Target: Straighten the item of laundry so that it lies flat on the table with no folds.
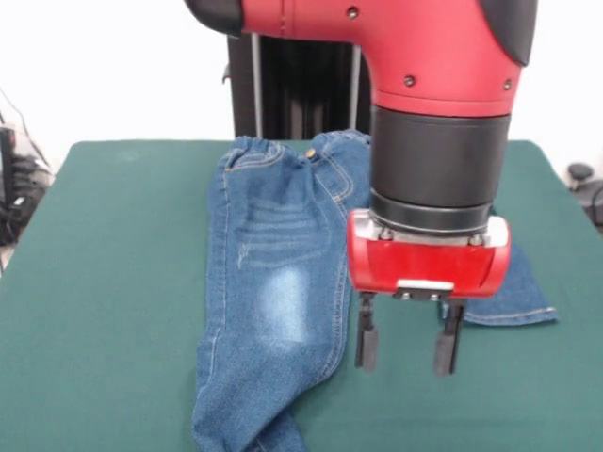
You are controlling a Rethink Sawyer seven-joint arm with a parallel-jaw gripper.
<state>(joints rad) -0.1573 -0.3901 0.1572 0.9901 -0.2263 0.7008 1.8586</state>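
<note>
The item of laundry, a small pair of blue denim jeans (273, 301), lies on the dark green table (104, 311), waistband at the far side. One leg with a faded pale patch runs toward the near edge and looks twisted at its lower end. The other leg goes off to the right, mostly hidden behind the arm, with its hem showing at the right. My gripper (407, 347) hangs open over bare table just right of the near leg, with nothing between its two black fingers (366, 344).
The red and black arm (438, 141) comes down over the right half of the jeans and hides them. Cables and dark equipment sit off the table's left edge (14, 188); a small dark object sits off the right side (582, 179).
</note>
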